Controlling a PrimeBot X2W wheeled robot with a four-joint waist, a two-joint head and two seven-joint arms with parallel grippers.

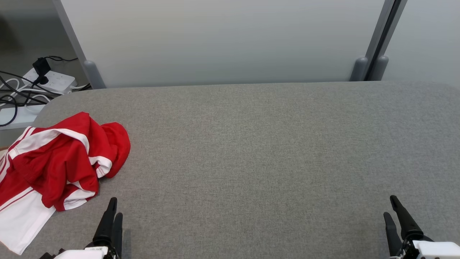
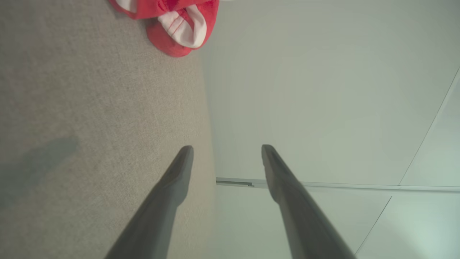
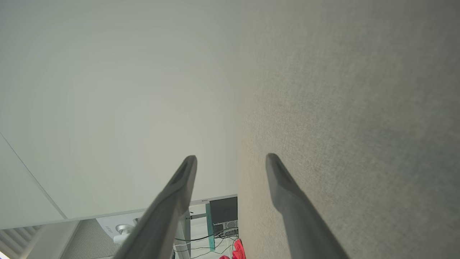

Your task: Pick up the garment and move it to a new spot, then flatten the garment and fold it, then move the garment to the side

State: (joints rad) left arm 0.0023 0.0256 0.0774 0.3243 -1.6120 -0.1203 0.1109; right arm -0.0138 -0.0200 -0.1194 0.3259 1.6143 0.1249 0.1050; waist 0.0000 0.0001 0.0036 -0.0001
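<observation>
At the upper left of the head view a white power strip (image 1: 50, 80) lies beyond the table's corner, with dark cables (image 1: 10, 97) looping around it. Below it, along the left side of the frame, the garment (image 1: 61, 158) lies in a crumpled heap of red cloth with white bands. Its white lower part lies on the grey table (image 1: 251, 151).

Just right of the garment's lower folds, at the lower left, is the left gripper (image 1: 115, 207). It is near the cloth but apart from it, with its tips pointing up the frame. In the left wrist view its two dark fingers (image 2: 172, 187) stand well apart with bare table and pale wall between them. The hand is open, grips nothing and touches nothing.

Bare grey fabric runs across the middle of the head view, with a pale partition panel (image 1: 222, 39) standing behind it.

At the lower right sits the right gripper (image 1: 389, 205), well apart from the garment. In the right wrist view its fingers (image 3: 287, 201) are spread equally wide over the table surface. The hand is open and empty, and a scrap of red cloth is visible far off at the bottom of that frame.
</observation>
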